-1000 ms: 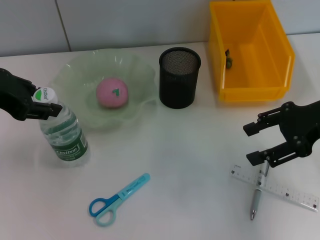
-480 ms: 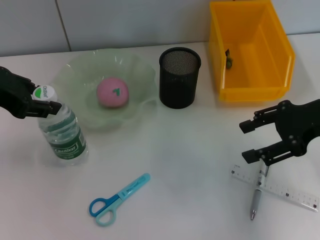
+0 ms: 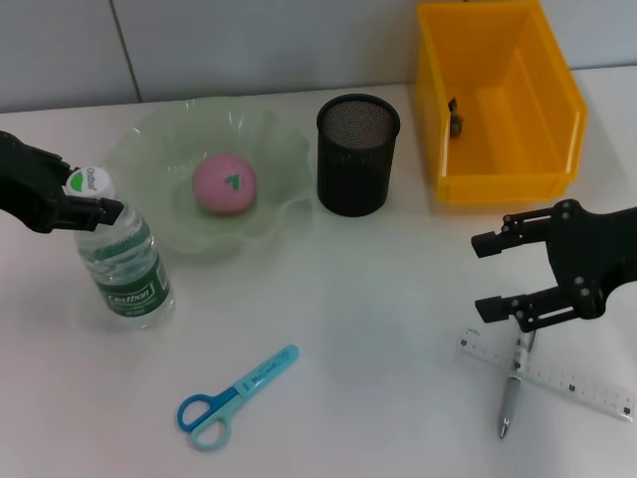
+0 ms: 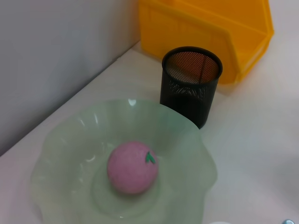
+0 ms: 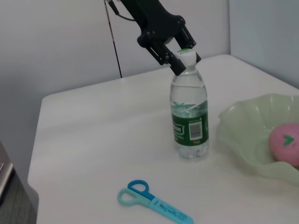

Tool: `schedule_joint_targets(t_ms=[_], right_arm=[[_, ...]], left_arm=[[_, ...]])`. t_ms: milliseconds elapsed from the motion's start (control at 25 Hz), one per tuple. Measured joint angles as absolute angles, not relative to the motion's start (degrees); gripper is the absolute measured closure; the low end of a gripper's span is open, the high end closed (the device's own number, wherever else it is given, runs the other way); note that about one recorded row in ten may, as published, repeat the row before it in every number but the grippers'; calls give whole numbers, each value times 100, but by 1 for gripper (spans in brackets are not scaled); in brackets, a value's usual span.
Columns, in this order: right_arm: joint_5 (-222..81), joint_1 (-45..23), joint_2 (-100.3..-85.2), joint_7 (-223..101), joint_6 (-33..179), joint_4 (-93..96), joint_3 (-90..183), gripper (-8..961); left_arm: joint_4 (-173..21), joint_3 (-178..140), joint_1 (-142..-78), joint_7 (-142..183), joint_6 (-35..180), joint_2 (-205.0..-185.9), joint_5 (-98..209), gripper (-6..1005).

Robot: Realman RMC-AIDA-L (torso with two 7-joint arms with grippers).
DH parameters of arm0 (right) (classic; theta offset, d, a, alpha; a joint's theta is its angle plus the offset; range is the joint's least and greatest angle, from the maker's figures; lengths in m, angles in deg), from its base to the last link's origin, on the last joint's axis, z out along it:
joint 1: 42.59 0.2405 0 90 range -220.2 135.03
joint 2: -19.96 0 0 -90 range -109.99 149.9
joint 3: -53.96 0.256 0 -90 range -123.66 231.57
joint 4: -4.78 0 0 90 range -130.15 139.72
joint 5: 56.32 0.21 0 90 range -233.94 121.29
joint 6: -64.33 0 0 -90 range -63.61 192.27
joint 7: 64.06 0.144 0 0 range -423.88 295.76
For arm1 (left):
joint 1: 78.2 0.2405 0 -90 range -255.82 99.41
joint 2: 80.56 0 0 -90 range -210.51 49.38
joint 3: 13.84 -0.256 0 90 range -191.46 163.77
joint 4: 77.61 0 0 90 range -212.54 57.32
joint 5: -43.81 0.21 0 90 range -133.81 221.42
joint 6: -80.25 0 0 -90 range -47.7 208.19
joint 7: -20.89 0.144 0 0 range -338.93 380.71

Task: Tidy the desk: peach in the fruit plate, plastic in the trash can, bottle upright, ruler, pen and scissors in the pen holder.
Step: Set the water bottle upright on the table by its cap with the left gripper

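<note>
White matte worktop (image 3: 378,299), pale grey panel wall behind at 12 o'clock. Clear plastic water bottle with green label and white cap (image 3: 119,254) stands upright at 9 o'clock, long axis vertical, cap up; a second ago it stood the same way, in about the same place. Left gripper (image 3: 88,204) is at the bottle's neck, black jaws pinching it just under the cap; right wrist view confirms this (image 5: 180,56). Right gripper (image 3: 493,274) hovers at 4 o'clock, jaws spread wide, one above the other in head view; it has moved slightly inward since the earlier frames. Beneath it: silver-grey pen (image 3: 513,383), long axis roughly 12-to-6, tip toward 6, lying across the clear plastic ruler (image 3: 547,375), whose long axis runs from 9 down toward 4. Blue-and-teal scissors (image 3: 234,398) flat at 7 o'clock, handles toward 7, blades toward 1; unmoved. Pink peach with green leaf mark (image 3: 224,185) sits in the pale green wavy-edged glass fruit plate (image 3: 269,134) at 11 o'clock. Black mesh cylindrical pen holder (image 3: 357,154) upright just beside the plate's right rim. Yellow plastic bin (image 3: 498,100) at 1 o'clock, small dark item inside, too small to identify.
</note>
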State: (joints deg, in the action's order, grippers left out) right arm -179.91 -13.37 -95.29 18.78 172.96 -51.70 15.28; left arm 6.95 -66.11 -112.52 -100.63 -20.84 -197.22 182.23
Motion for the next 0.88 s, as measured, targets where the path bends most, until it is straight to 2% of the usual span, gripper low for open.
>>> schedule_joint_targets(t_ms=[200, 880], right_arm=[[-17926, -1482, -9680, 1543, 17217, -5029, 1574, 194], [-17919, -1517, -9639, 1477, 17264, -4865, 1590, 195]], left_arm=[[629, -6605, -11232, -10077, -1895, -19763, 18223, 532], [616, -6530, -11228, -10106, -1861, -19761, 18223, 523]])
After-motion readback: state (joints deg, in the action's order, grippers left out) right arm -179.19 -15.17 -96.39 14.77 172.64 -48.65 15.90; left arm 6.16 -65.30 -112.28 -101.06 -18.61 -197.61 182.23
